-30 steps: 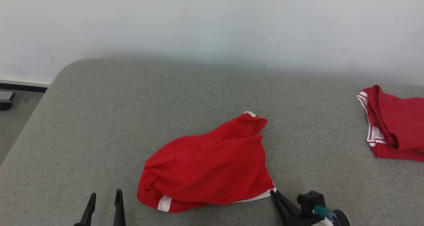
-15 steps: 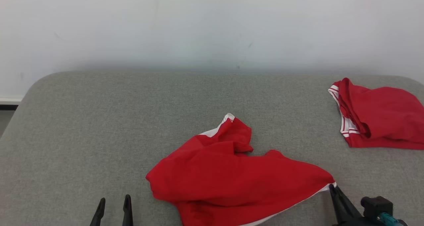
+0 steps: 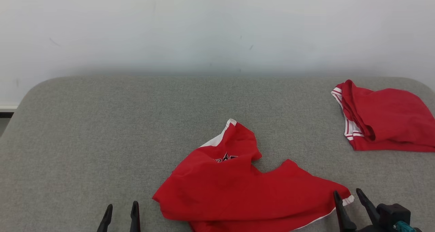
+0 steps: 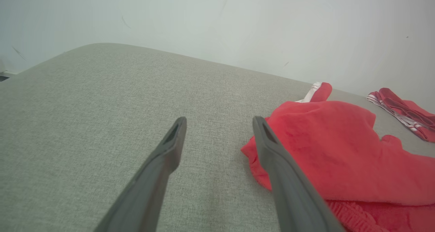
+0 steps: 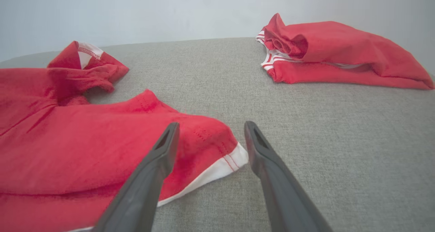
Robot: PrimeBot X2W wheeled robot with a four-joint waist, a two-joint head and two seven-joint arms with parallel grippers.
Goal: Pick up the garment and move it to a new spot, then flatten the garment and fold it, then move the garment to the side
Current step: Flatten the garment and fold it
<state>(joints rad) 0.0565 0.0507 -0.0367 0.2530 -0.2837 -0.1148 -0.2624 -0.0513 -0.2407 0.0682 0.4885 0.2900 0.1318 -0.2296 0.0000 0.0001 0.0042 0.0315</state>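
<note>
With left end effector (image 3: pixel 122 206) and right end effector (image 3: pixel 347 192) both released, best flatten garment (image 3: pixel 238 191) by pulling its four-o'clock corner outward

**Desk:** What does the head view lose?
**Photographer:** The garment's (image 3: pixel 244 188) near edge runs off the bottom; a second red garment (image 3: pixel 387 116) is clipped at right.
**Desk:** The black print (image 3: pixel 226 158)?
**Photographer:** Partly folded under, unreadable. The left gripper (image 3: pixel 122 205) and right gripper (image 3: pixel 347 192) are cropped at the bottom edge.

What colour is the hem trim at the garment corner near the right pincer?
White hem trim, red stitching, on the red garment. Best in the right wrist view.
</note>
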